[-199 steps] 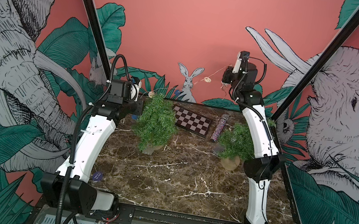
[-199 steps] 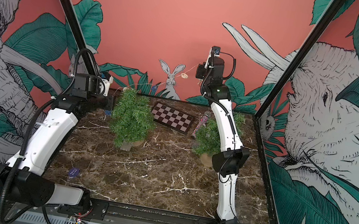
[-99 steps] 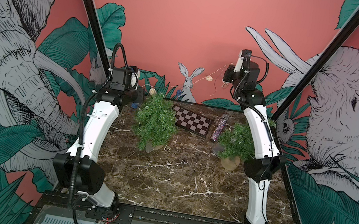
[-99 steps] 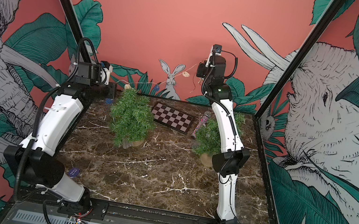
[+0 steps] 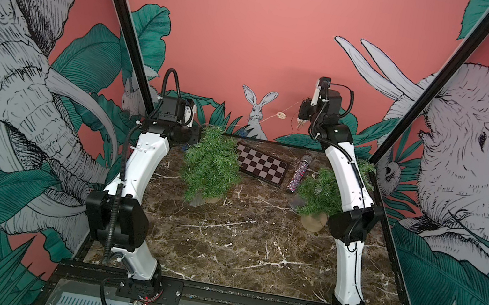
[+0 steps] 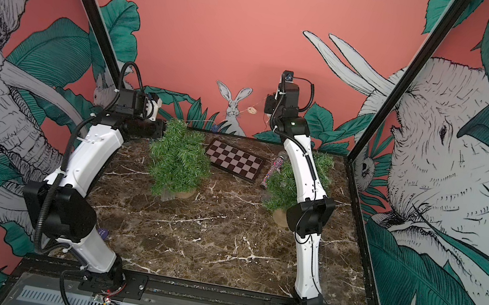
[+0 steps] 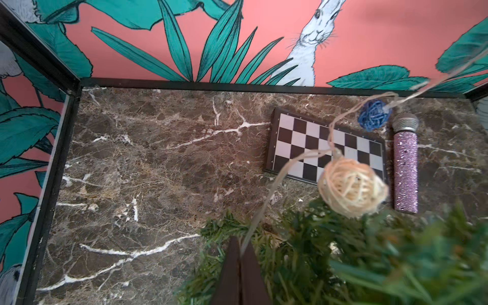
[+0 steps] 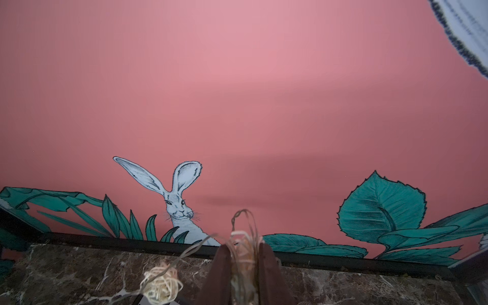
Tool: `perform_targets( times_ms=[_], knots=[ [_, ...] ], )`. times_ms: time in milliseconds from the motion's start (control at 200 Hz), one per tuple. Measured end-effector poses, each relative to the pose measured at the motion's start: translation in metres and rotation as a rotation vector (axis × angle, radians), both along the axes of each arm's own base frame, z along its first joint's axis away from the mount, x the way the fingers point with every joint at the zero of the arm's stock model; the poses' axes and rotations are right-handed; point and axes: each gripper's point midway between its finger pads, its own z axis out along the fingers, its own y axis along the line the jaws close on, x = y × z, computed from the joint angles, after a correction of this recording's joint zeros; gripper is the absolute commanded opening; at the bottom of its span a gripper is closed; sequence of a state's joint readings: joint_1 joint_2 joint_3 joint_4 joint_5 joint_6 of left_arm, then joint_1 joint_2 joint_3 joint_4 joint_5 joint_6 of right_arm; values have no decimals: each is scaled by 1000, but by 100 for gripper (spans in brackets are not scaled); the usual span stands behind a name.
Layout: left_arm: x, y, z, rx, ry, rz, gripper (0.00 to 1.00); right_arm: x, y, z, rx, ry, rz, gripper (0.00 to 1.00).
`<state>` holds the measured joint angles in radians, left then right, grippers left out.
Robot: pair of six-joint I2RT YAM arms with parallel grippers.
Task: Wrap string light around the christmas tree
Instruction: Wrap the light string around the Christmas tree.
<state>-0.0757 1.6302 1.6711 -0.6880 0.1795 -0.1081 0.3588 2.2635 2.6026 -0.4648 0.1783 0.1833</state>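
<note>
With the string light (image 7: 351, 187) pinched in the closed left hand (image 7: 240, 260) and its bundle clamped in the right hand (image 8: 243, 253), a pass around the christmas tree (image 5: 212, 168) is judged next.

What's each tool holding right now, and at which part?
Both hold the string light. The left tool pinches bare wire beside the bigger tree. The right tool, high up, clamps a bunched stretch of wire.

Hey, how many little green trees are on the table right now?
2. The larger tree stands near the back, close to the left claw. The smaller tree stands to the right, partly behind the right arm. No others show.
</note>
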Motion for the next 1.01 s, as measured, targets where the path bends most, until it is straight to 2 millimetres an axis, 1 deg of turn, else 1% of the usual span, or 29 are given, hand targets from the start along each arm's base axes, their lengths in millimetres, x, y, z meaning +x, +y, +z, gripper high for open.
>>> perform_targets(
  times_ms=[115,160,225,345,455,545,655,760,870,1005],
  knots=[
    [-15,-3,7,-20,-16,-13,0,-5,-11,-16,-18,47,-16,0],
    [-21,-3,8,-26,-17,-18,0,-8,-13,-22,-25,67,-19,0],
    [-31,-5,8,-36,-15,-26,0,-13,-15,-27,-31,81,-20,0],
    [-45,-5,0,-45,2,-30,0,-20,-16,-20,-19,73,-15,0],
    [-52,-6,-7,-52,19,-32,0,-30,-14,-5,0,53,0,0],
    [-56,-7,-9,-60,24,-36,0,-41,-12,6,10,38,15,0],
    [-59,-7,-8,-61,23,-36,12,-58,-3,15,10,29,43,0],
    [-61,-7,-6,-59,17,-34,22,-77,11,12,-12,41,80,0],
    [-65,-4,1,-45,1,-31,31,-92,23,-3,-54,71,113,0],
    [-66,-1,9,-25,-16,-27,38,-108,35,-25,-131,113,142,0]
  ],
)
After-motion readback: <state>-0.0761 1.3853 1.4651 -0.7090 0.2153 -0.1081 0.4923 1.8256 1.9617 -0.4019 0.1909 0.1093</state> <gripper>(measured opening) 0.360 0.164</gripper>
